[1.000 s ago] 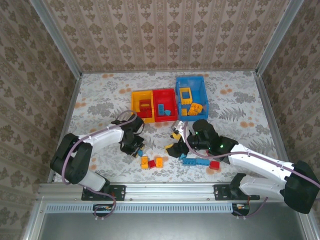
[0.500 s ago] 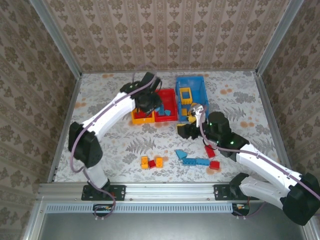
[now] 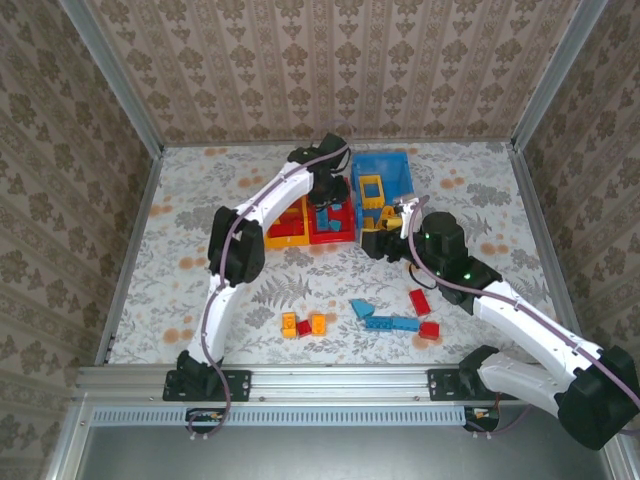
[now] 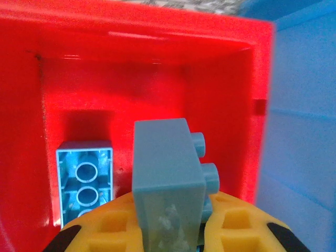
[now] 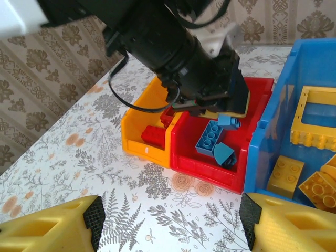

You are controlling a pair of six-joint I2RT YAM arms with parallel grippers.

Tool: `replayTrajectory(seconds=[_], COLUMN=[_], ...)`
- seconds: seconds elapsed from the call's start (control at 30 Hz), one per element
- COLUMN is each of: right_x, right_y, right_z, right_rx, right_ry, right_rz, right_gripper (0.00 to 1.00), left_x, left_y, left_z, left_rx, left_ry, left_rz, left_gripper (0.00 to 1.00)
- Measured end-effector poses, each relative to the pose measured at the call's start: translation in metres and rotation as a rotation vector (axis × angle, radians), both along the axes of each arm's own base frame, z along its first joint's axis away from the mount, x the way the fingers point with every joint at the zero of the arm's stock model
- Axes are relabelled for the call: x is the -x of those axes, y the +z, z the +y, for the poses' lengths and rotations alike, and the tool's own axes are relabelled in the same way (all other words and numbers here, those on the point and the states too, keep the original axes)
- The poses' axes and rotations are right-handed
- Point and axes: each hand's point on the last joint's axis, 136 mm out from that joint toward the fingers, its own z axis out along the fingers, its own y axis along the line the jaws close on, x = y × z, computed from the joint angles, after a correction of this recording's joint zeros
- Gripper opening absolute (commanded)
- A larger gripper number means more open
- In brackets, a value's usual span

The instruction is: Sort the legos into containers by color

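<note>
The left gripper (image 4: 168,226) is pinching a blue brick (image 4: 167,168) between its almost shut fingers and is hanging over the red bin (image 3: 330,240), which is sitting at 12 o'clock on the table (image 3: 200,200). Another blue brick (image 4: 84,184) is lying inside, at 9 o'clock of the held one in the left wrist view. The held brick is hanging near the wall at 3 o'clock (the blue bin (image 3: 380,158) is touching that side), so a drop here may be bumping the rim and hopping into the wrong bin. The right gripper (image 5: 170,220) is hovering wide open and empty near the bins, so the arms may be knocking together.
</note>
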Motion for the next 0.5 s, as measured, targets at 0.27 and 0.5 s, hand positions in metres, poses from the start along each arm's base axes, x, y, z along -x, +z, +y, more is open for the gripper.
replayTrajectory(seconds=[0.27, 0.5], right_x=[-0.001, 0.000], right_y=[-0.002, -0.015], right_z=[0.000, 0.000], right_rx=[-0.003, 0.029], right_ry=[-0.005, -0.002], right_rz=[0.011, 0.046], right_gripper=[0.72, 0.72], left_x=[0.006, 0.011], left_y=[-0.013, -0.017], left_z=[0.002, 0.002], left_rx=[-0.002, -0.004], left_ry=[-0.027, -0.035], left_rz=[0.043, 0.063], left_gripper=[0.36, 0.42])
